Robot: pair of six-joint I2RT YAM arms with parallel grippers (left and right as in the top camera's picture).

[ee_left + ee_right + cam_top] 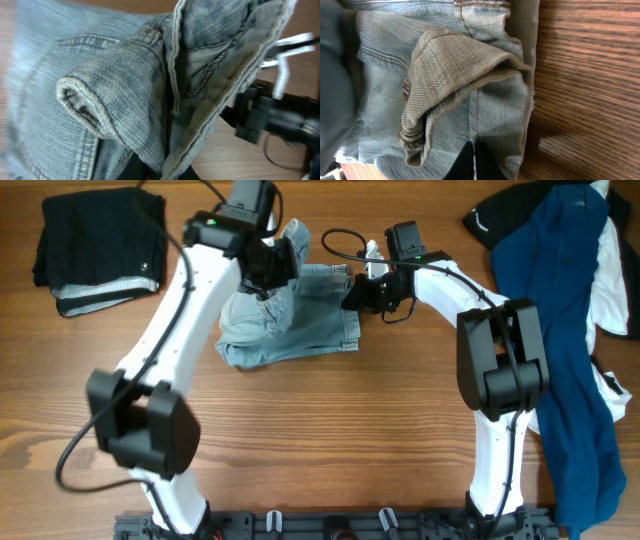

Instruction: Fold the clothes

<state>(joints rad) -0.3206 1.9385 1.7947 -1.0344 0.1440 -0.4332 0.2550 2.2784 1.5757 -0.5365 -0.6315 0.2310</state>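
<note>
The light-blue denim shorts (290, 325) lie crumpled at the table's middle back, part of the clothes. My left gripper (283, 262) is shut on a bunch of denim, and this raised part hangs in folds over its jaws (165, 172). A rolled leg hem (82, 102) shows in the left wrist view. My right gripper (357, 292) is at the shorts' right edge. Its black fingers (465, 162) are pressed together with a thin strip of denim (445, 65) pinched along a seam.
A folded black garment on a pale one (100, 245) sits at the back left. A heap of navy-blue, black and white garments (560, 310) runs down the right side. Bare wood (330, 440) lies in front of the shorts.
</note>
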